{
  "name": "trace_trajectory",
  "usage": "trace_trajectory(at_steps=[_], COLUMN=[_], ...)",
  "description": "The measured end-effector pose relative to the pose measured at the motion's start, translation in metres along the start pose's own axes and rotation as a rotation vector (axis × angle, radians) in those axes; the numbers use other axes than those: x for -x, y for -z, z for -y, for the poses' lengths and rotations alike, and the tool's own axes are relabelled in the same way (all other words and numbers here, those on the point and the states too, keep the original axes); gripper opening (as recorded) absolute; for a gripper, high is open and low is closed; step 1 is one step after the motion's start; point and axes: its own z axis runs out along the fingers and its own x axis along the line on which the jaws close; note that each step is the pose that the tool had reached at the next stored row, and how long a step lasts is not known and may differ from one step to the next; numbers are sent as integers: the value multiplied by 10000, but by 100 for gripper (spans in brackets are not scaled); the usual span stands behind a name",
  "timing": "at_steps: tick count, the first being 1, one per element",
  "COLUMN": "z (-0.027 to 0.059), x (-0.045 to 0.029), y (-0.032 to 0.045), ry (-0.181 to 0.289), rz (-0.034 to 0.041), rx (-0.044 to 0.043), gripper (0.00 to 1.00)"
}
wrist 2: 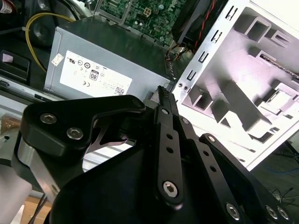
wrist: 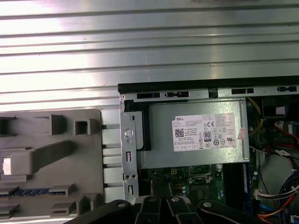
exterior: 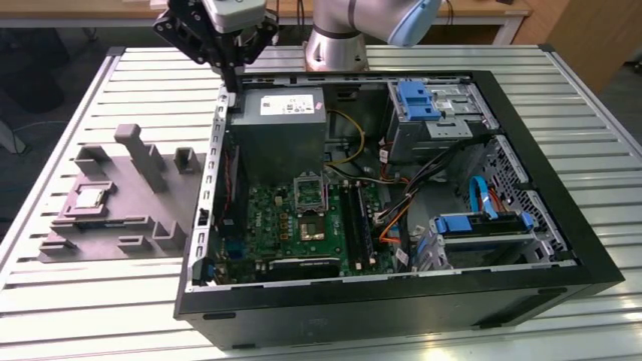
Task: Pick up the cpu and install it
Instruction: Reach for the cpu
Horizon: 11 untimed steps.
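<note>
The cpu [exterior: 90,197], a small silvery square chip with a pale rim, lies flat in a recess of the grey fixture [exterior: 110,226] at the exterior view's left, beside the open computer case [exterior: 561,248]. My gripper [exterior: 234,84] hangs above the case's far left corner, well away from the cpu and over the grey power supply box [exterior: 286,113]. Both wrist views show its black fingers [wrist 2: 166,135] pressed together with nothing between them, so it is shut and empty [wrist: 161,198]. On the green motherboard [exterior: 271,226] sits the silver socket frame [exterior: 309,188] with a dark centre.
The case stands on a white slatted table [exterior: 80,301]. Inside it are blue-tabbed drive bays [exterior: 422,101], a drive cage [exterior: 482,229], and yellow, orange and black cables [exterior: 401,195]. The fixture carries a tall upright bar [exterior: 140,154] and small blocks [exterior: 186,159]. The arm's base [exterior: 336,49] stands behind the case.
</note>
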Motion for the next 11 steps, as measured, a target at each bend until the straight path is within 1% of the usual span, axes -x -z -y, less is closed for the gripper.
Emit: trace_trajectory(at_steps=[11], z=[3], x=[-39], y=[0], ry=[0], rz=[0], rx=[1], gripper=[11])
